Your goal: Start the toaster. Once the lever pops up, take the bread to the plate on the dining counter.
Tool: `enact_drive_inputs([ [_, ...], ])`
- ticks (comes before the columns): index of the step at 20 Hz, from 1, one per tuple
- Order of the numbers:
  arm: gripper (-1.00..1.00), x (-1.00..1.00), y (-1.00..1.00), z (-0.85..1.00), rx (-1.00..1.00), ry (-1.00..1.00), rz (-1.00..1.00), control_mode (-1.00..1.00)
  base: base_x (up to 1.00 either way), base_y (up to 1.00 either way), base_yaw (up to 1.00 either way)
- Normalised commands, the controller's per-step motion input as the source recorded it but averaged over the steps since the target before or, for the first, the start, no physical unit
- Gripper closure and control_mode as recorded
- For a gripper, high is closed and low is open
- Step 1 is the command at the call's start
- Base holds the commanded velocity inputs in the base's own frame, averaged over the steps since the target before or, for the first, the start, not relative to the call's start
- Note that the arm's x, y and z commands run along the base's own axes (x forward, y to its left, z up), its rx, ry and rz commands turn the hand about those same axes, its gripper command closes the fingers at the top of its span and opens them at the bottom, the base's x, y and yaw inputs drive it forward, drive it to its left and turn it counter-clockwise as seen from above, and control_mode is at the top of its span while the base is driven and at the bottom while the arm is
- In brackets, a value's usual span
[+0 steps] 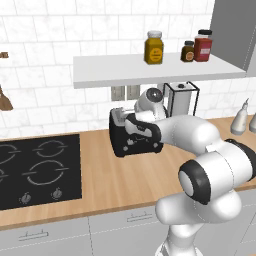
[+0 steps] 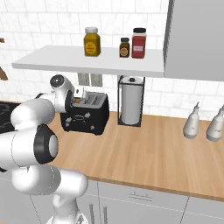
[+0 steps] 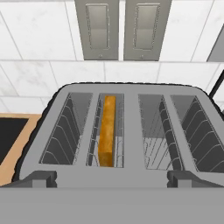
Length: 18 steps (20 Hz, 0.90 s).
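Four wire-lined slots across the boxy black toaster (image 3: 127, 131) at frame centre, golden bread (image 3: 106, 131) edge-up in the second slot — long axis running away toward the tiled wall, gripper (image 3: 112, 178) fingers spread wide just above the toaster's near edge.

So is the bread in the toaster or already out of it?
In. The bread stands on edge inside the second slot from the left of the toaster; the other three slots are empty.

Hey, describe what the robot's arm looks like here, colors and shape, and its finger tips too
The arm is glossy white, built of fat rounded segments with black bands at the joints and round grey end caps. No cables or markings show. In the hand view the gripper has two small dark grey, blocky finger tips.
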Motion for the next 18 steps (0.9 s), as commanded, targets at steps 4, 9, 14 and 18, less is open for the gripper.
enact_drive_inputs([
  [4, -1.00, 0.00, 0.00, 0.00, 0.00, 0.00, 0.00, -1.00, 0.00, 0.00, 0.00],
  [9, -1.00, 0.00, 0.00, 0.00, 0.00, 0.00, 0.00, -1.00, 0.00, 0.00, 0.00],
  [14, -1.00, 0.00, 0.00, 0.00, 0.00, 0.00, 0.00, -1.00, 0.00, 0.00, 0.00],
  [18, -1.00, 0.00, 0.00, 0.00, 0.00, 0.00, 0.00, -1.00, 0.00, 0.00, 0.00],
])
